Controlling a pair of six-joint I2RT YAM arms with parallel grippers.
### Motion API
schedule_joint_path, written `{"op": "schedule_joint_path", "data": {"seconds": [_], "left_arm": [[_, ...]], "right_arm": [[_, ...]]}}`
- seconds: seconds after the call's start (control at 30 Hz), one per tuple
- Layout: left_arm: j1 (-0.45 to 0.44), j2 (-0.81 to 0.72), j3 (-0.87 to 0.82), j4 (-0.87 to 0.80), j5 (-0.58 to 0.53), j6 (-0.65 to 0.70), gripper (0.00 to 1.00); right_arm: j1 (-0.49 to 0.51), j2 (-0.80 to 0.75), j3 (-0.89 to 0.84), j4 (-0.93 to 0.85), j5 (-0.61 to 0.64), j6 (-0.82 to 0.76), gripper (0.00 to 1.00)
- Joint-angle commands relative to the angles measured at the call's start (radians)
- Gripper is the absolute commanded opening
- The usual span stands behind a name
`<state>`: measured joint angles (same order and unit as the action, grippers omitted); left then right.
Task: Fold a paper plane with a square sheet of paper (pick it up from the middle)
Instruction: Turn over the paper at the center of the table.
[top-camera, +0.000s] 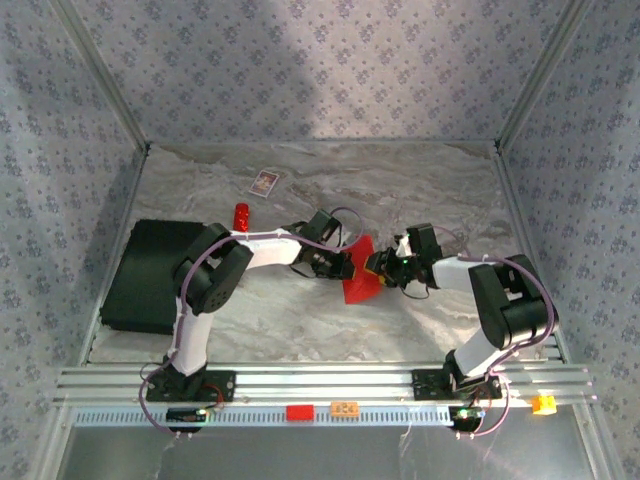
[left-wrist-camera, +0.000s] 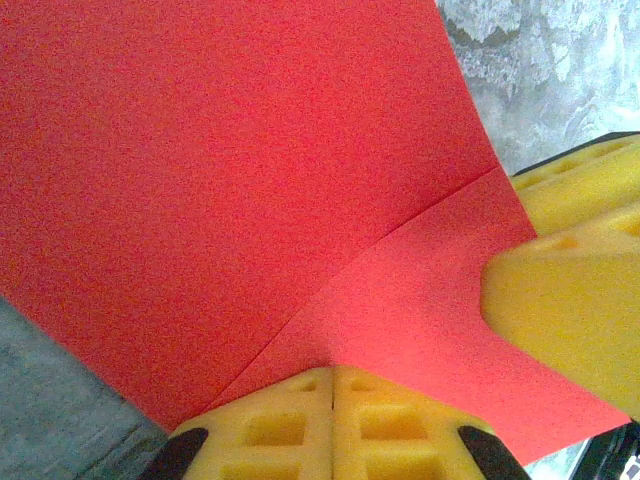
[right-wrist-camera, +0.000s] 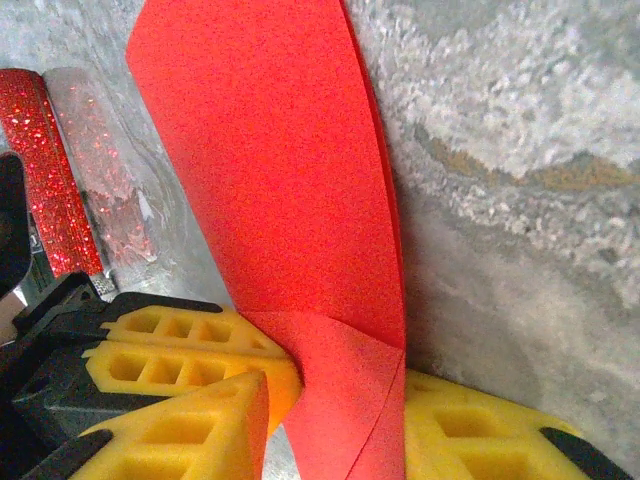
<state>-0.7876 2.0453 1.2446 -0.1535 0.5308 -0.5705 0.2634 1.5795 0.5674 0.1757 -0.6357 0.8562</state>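
Marbled grey desk (top-camera: 300, 330) under patterned walls carried a black tray (top-camera: 150, 275) at its left, its contents too dark to tell. Mid-desk, the square sheet of paper (top-camera: 358, 285) sat between both arms. From the left wrist, the left pincer (left-wrist-camera: 332, 390) was clamped tight on the creased sheet. From the right wrist, the right pincer (right-wrist-camera: 335, 390) stood part open astride a fold, its grip impossible to tell, with a glittery red stick (right-wrist-camera: 45, 170) nearby.
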Motion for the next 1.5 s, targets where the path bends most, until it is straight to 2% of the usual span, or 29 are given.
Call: {"op": "schedule_joint_path", "data": {"seconds": [0.0, 0.37, 0.5, 0.63, 0.97, 1.3, 1.47], "left_arm": [[-0.009, -0.007, -0.024, 0.003, -0.011, -0.015, 0.06], [-0.009, -0.023, -0.026, 0.009, -0.008, -0.018, 0.07], [-0.009, -0.045, -0.033, 0.02, -0.009, -0.02, 0.1], [-0.01, -0.101, -0.059, 0.046, -0.028, -0.023, 0.17], [-0.009, -0.249, -0.126, 0.043, -0.17, 0.003, 0.2], [-0.01, -0.352, -0.155, 0.038, -0.183, -0.019, 0.21], [-0.008, -0.37, -0.14, -0.023, -0.209, -0.005, 0.22]], "right_arm": [[-0.014, 0.019, -0.001, 0.034, -0.019, -0.011, 0.33], [-0.026, 0.04, -0.023, 0.093, -0.036, -0.004, 0.17], [-0.028, 0.031, -0.027, 0.097, -0.039, -0.009, 0.11], [-0.031, -0.012, -0.022, 0.053, -0.021, -0.034, 0.09], [0.004, -0.164, 0.012, -0.171, 0.156, -0.093, 0.08], [0.087, -0.362, 0.053, -0.469, 0.414, 0.031, 0.08], [0.086, -0.428, 0.049, -0.536, 0.427, 0.042, 0.08]]}}
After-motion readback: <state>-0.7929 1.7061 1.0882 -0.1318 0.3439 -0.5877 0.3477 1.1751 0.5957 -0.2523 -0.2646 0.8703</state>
